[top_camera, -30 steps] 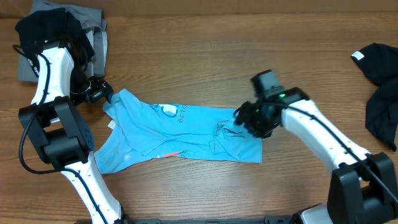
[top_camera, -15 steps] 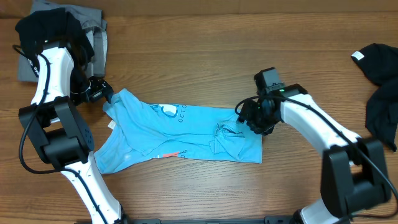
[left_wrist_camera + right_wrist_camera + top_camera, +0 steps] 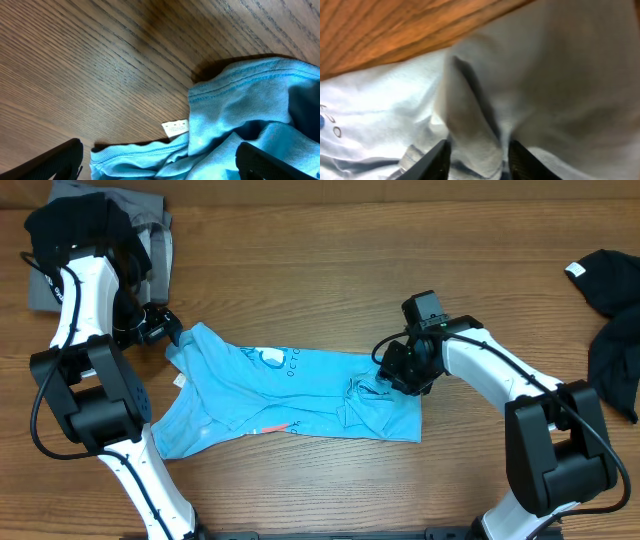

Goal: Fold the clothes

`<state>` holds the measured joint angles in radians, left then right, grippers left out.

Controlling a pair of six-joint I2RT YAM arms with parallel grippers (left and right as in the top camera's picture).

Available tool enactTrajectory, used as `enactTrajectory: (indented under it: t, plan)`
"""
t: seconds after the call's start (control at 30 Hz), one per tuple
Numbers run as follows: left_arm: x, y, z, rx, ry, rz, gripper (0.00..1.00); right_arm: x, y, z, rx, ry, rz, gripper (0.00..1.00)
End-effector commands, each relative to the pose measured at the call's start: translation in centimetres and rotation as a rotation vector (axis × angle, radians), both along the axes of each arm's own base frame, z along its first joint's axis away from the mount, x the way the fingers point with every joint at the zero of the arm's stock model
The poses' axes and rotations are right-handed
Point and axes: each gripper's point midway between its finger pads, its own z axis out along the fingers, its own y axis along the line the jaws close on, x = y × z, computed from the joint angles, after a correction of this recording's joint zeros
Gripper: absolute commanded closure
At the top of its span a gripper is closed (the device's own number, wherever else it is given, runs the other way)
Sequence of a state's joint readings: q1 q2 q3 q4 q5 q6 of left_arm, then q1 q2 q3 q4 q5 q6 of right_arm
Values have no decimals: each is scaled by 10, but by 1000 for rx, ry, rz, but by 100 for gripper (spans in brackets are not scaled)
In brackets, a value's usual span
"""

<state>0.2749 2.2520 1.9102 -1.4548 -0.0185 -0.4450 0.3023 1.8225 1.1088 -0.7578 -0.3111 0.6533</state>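
Jaws of the right gripper (image 3: 479,159) are closing around a ridge of the light-blue T-shirt (image 3: 290,395), those of the left gripper (image 3: 159,161) gape empty; limp, light cloth, probably best gripped at corners.

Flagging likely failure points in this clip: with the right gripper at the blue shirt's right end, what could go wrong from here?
1. The right gripper straddles just a narrow raised ridge of the light-blue T-shirt; it may slip out or catch several layers.
2. The left gripper is open at the shirt's other end, holding nothing, so a pull from the right might drag the whole shirt instead of spreading it.
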Motion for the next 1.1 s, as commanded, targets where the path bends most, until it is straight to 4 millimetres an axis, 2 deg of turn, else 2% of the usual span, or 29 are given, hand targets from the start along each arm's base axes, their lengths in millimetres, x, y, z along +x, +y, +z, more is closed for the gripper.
enactTrajectory:
  t: [0.0,0.13,0.23,0.37,0.4,0.43,0.47,0.5,0.53,0.6,0.67,0.77,0.87,0.93,1.0,1.07]
  plan:
    - [4,-4,2,-8,-11,-1,0,0,12,3,26,-15,24,66]
    - [4,-4,2,-8,-11,-1,0,2,23,6,50,-35,45,94]
    - [4,-4,2,-8,-11,-1,0,7,36,12,119,-61,60,96]
    - [4,-4,2,-8,-11,-1,0,28,65,40,294,-145,103,96]
    - [4,-4,2,-8,-11,-1,0,34,71,49,330,-172,115,92]
    - [4,-4,2,-8,-10,-1,0,39,76,57,357,-197,125,83]
    - [4,-4,2,-8,-9,-1,0,43,79,62,373,-215,131,68]
    - [3,-4,2,-9,-7,-1,0,45,81,66,381,-225,135,57]
    - [3,-4,2,-9,-6,-1,0,46,82,68,383,-229,139,52]
    - [2,-5,3,-11,-1,-3,0,43,80,66,376,-208,138,51]
    - [1,-5,3,-13,0,-9,0,39,74,66,363,-184,124,51]
    - [2,-5,3,-12,-1,-9,0,39,59,77,338,-187,129,49]
    - [2,-5,3,-12,0,-9,0,30,31,82,230,-172,139,45]
    - [2,-5,3,-12,-1,-9,0,19,10,75,119,-128,125,40]
    - [2,-5,2,-12,-2,-9,0,0,-14,63,-12,-42,114,32]
    - [3,-4,2,-10,-7,-9,0,-18,-24,56,-57,16,166,30]
